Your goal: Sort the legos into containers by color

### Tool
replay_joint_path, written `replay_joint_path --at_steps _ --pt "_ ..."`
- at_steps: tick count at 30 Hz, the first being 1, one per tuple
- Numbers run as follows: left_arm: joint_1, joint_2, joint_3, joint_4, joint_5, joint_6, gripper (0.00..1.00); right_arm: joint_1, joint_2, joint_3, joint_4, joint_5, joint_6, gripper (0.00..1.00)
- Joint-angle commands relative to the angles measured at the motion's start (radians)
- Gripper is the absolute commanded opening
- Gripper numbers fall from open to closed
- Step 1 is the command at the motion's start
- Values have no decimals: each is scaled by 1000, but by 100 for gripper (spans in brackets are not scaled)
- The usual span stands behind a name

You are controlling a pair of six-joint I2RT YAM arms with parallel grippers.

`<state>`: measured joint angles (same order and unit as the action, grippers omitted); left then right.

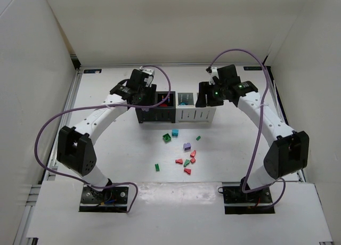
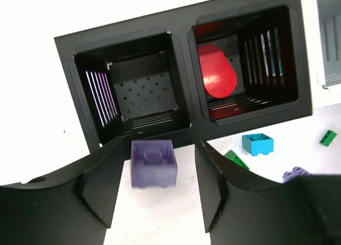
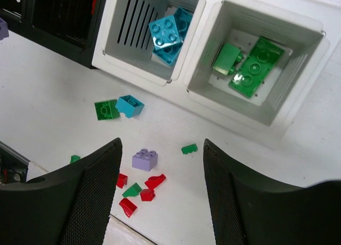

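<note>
In the left wrist view a dark purple brick [image 2: 153, 163] shows between the spread fingers of my left gripper [image 2: 160, 152]. It is slightly blurred, with a clear gap to the right finger [image 2: 210, 186], just in front of the empty left black bin [image 2: 141, 90]. The right black bin [image 2: 242, 58] holds a red piece [image 2: 217, 71]. My left gripper [image 1: 143, 93] hovers over the black bins [image 1: 154, 114]. My right gripper [image 1: 213, 93] is open and empty above the white bins [image 1: 198, 114]. One white bin holds teal bricks [image 3: 169, 34], the other holds green bricks [image 3: 250, 64].
Loose bricks lie in front of the bins: teal [image 1: 175, 132], green [image 1: 167, 138], light purple [image 1: 187, 146], a small green one [image 1: 198, 138], several red ones [image 1: 187, 171] and a green one [image 1: 157, 167]. White walls enclose the table.
</note>
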<state>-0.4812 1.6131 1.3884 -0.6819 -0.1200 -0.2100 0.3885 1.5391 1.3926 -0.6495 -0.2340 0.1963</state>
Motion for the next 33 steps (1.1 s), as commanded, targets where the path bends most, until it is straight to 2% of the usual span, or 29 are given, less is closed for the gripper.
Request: replay_joint_path --at_steps 1,5,6,11,14,15,17,18,22,26,29,33 --pt "4 -21 49 -2 -10 4 66 3 -71 -20 13 24 0 66" --pt "4 -28 44 7 -9 9 67 -3 -100 -38 1 27 -3 66" --pt "3 -33 43 11 -10 11 63 -7 -102 -43 -4 30 -3 66" --pt "4 -51 32 -19 -4 -8 64 -8 -122 -53 -7 27 -4 67" --pt "4 -141 -34 -36 0 -35 64 -2 -123 -55 -7 32 -6 67" --pt "4 -165 -107 -36 0 -52 64 1 -122 -55 -4 32 -8 67" --pt "3 -209 -162 -35 0 -89 68 4 -120 -60 -9 30 -14 67" --pt "3 -284 -258 -27 -1 -116 72 7 -119 -64 -9 28 -17 67" --pt "4 -354 -391 5 -47 -238 85 15 -112 -69 1 18 -23 67" --pt "27 -308 -442 -16 -174 -408 92 21 -106 -75 7 15 -21 67" --pt "93 -204 -413 -21 -144 -486 92 18 -100 -73 4 10 -20 67" --pt "151 -57 -393 4 -67 -497 91 13 -114 -75 1 13 -26 67"
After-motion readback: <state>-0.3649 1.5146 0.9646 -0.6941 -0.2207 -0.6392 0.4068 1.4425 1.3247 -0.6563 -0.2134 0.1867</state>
